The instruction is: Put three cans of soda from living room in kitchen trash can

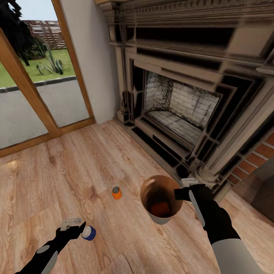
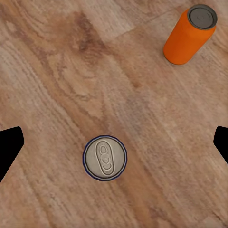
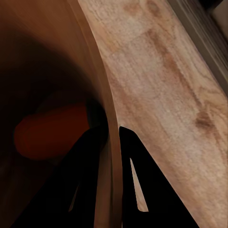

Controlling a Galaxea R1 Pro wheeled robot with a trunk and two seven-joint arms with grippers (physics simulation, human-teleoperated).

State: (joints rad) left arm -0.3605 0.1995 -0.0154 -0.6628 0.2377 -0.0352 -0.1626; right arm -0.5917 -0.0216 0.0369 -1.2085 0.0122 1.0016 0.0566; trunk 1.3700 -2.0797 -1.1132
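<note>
So the right pincer (image 1: 182, 192) is clamped on the rim of the small round tapered bin, glossy brown inside and pale grey outside (image 1: 163, 219). In the right wrist view one finger (image 3: 78, 185) sits inside the wall and the other outside, with the rim (image 3: 107, 118) pinched between them. My guess is the bin is being carried around the living room so the cans get dropped in on the spot, and the whole lot goes to the kitchen afterwards.

Inside the bin there's already one orange drink can (image 1: 160, 208) lying at the bottom; it shows as a dim orange blob in the right wrist view too (image 3: 50, 130).

The left pincer (image 1: 78, 227) is spread wide, hanging straight over the dark blue can with the silvery top (image 2: 105, 157), which stands upright on the wood floor (image 1: 57, 179). In the left wrist view the can sits between the two fingertips, not touching either, so it looks lined up for a top-down grab.

The second orange can (image 1: 117, 193) stands upright on the floor between the blue one and the bin, near both.
</note>
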